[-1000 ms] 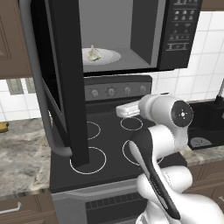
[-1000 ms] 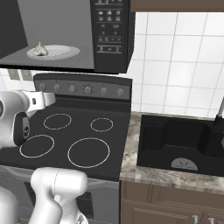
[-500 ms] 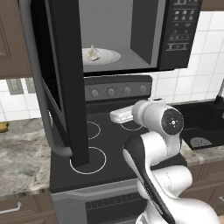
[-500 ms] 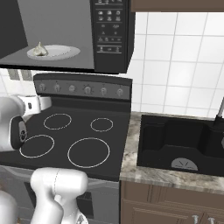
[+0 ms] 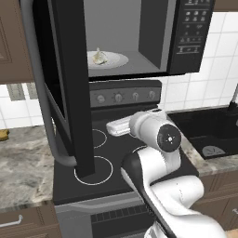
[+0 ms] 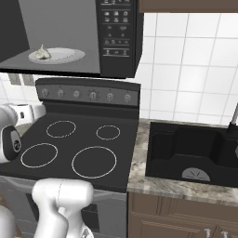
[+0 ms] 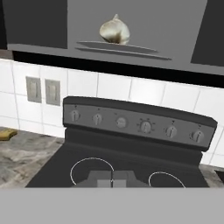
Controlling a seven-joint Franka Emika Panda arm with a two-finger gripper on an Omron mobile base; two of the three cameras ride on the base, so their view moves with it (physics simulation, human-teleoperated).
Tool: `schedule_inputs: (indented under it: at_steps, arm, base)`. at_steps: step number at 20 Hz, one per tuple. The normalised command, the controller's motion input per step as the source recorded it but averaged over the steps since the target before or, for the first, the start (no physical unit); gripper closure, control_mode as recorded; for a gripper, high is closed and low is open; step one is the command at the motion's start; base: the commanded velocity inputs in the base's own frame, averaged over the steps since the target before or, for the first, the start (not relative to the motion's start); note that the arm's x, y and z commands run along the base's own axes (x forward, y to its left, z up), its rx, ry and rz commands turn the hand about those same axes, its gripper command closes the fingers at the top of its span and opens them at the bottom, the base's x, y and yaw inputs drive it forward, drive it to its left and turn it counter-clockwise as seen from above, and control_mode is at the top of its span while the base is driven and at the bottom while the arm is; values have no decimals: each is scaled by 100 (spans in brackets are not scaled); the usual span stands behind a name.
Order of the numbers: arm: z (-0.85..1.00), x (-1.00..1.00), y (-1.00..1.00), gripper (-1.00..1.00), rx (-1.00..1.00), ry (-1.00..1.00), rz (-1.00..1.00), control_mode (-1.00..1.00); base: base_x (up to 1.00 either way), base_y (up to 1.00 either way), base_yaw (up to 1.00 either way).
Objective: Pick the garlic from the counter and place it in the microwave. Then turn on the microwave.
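The garlic [image 5: 98, 56] [image 6: 42, 52] [image 7: 114, 30] rests on a white plate [image 5: 117, 60] [image 6: 65, 56] inside the open microwave [image 5: 190, 32] [image 6: 116, 32] [image 7: 175, 26]. Its door [image 5: 69, 83] is swung wide to the left. My gripper [image 5: 108, 126] [image 6: 44, 110] [image 7: 111, 181] hovers low over the black stovetop, well below and in front of the microwave cavity. It points at the stove's knob panel. Its fingers are shut with nothing between them. The counter [image 5: 23, 162] [image 6: 139, 167] [image 7: 22, 153] flanks the stove.
The open door's long grey handle [image 5: 42, 93] hangs over the left of the stovetop [image 5: 116, 148] [image 6: 83, 144]. A black sink [image 6: 190, 148] [image 5: 209, 135] lies to the right. A small yellow-brown block [image 5: 3, 135] [image 7: 6, 134] sits on the left counter.
The gripper's fingers have closed fully, empty. The hand has drawn back leftward and slightly down over the stovetop. The garlic has stayed on the plate.
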Motion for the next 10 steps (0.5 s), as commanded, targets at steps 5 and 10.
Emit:
schedule_inputs:
  at_steps: [5, 10]
  arm:
    - [-24, 0, 42, 100, -2, -11, 0, -100]
    - [-23, 0, 40, 100, -6, -13, 0, -100]
  base:
    - [0, 0, 0]
    - [0, 0, 0]
